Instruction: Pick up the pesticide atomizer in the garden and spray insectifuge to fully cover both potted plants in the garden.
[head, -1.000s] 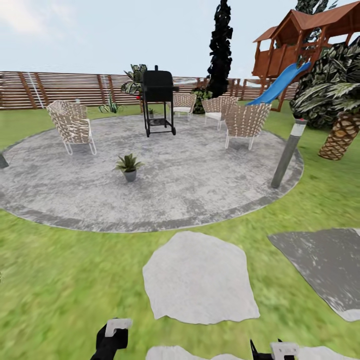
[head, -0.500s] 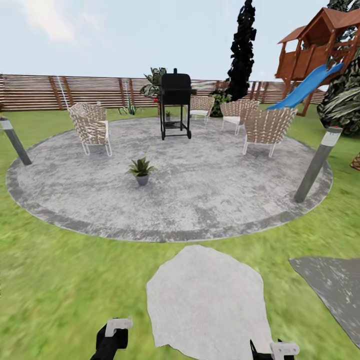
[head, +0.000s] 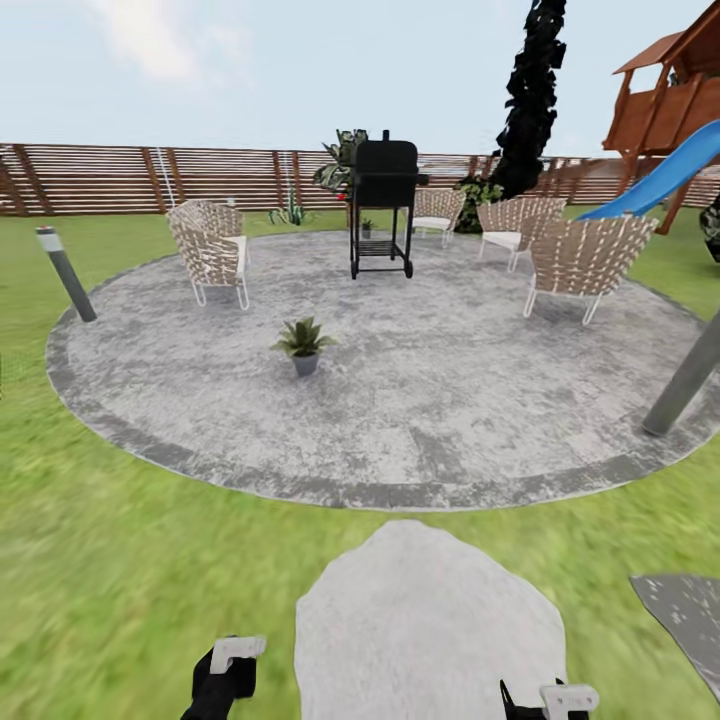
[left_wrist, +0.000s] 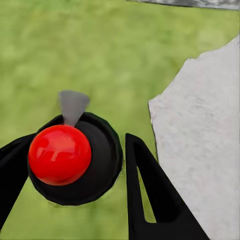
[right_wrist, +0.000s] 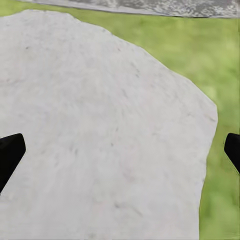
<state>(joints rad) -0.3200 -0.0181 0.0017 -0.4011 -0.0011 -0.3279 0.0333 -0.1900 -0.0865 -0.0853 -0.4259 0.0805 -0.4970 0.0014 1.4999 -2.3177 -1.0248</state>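
Observation:
One potted plant (head: 303, 345), a low green rosette in a grey pot, stands on the round grey patio (head: 450, 400) left of its middle. Another small green plant (head: 366, 228) shows between the grill's legs, too small to make out. In the left wrist view my left gripper (left_wrist: 77, 145) is shut on the pesticide atomizer (left_wrist: 102, 165), a dark round body with a red ball top and a grey nozzle. The left gripper (head: 225, 670) sits at the bottom of the head view over grass. My right gripper (right_wrist: 122, 145) is open over a pale stone, and the same right gripper (head: 555, 700) shows low in the head view.
A black grill (head: 383, 185) stands at the patio's back, with several wicker chairs (head: 212, 250) around it. Grey bollard lights (head: 67, 272) (head: 685, 380) flank the patio. A pale stepping stone (head: 430, 620) lies in the lawn ahead. The slat fence (head: 120, 178), a blue slide (head: 660, 178) and a potless spiky plant (head: 290, 213) lie beyond.
The whole picture has slid right and the patio looks nearer, so the camera has moved. Both grippers keep their places in the frame.

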